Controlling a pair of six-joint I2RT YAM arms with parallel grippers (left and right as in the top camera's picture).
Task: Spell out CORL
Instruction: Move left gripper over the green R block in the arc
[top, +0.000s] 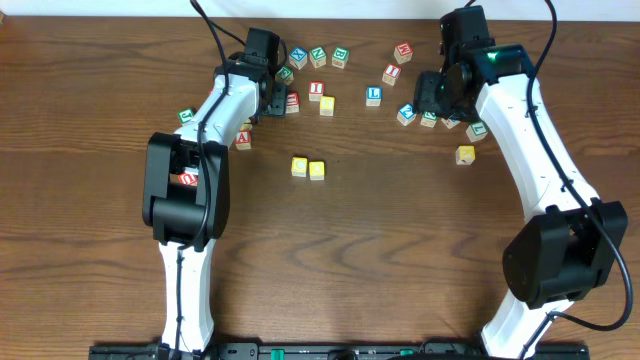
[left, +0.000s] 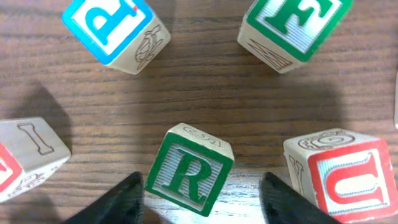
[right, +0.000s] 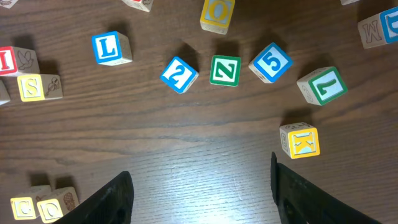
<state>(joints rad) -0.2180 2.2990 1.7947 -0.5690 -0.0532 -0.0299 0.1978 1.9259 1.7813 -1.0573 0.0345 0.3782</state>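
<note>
The white-faced cube with a green R (left: 189, 171) lies tilted between the jaws of my left gripper (left: 200, 182). The jaws are open: the left finger (left: 124, 202) is close to the cube's corner and the right finger (left: 283, 202) stands well clear. Two yellow-topped cubes (top: 300, 166) (top: 317, 170) sit side by side at mid-table, also visible as yellow cubes (right: 38, 207) in the right wrist view. The blue L cube (top: 373, 96) (right: 112, 48) lies behind them. My right gripper (right: 199, 186) (top: 438, 98) hangs open over bare wood.
Around the R cube lie a red U cube (left: 342, 171), a blue P cube (left: 115, 28), a green F cube (left: 295, 28) and a red I cube (left: 28, 155). Several numbered and lettered cubes (right: 225, 70) lie ahead of the right gripper, with a yellow cube (right: 300, 140) near its right finger.
</note>
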